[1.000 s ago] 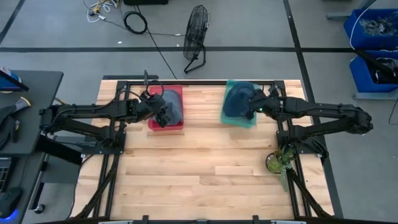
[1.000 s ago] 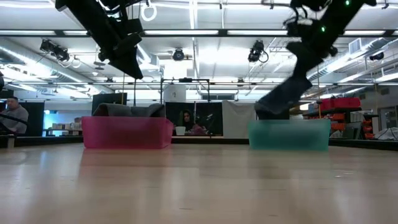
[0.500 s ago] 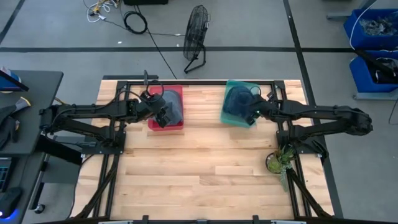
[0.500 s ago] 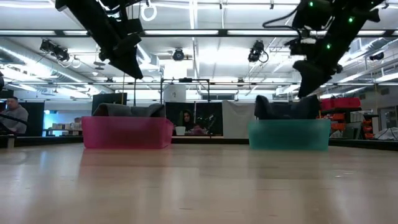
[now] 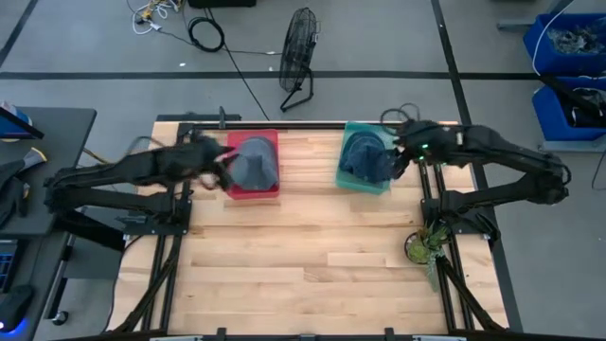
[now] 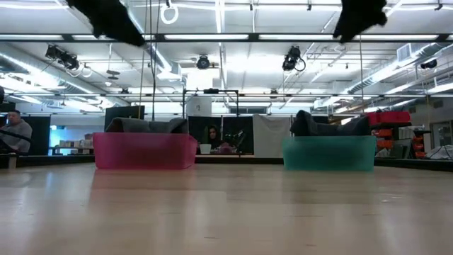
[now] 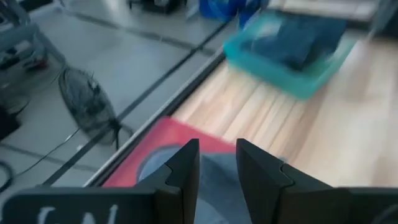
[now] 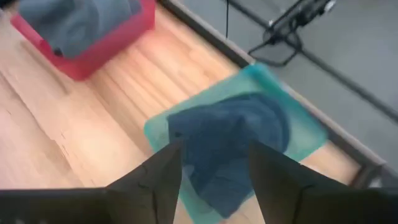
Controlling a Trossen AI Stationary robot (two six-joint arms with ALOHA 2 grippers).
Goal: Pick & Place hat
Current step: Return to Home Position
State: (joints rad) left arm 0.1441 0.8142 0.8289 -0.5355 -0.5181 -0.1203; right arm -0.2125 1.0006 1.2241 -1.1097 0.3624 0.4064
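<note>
Right gripper (image 8: 214,149): fingers apart, holding nothing. Directly beyond its tips, the blue cap (image 8: 230,134) lies in the green bin (image 8: 308,132). Left gripper (image 7: 217,155): fingers narrowly apart, holding nothing. Just beyond its tips, a gray cap (image 5: 254,163) lies in the red bin (image 5: 269,192).

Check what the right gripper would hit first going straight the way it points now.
Likely the blue cap in the green bin, dead ahead of the right gripper and framed by its open jaws. Depth unclear.
</note>
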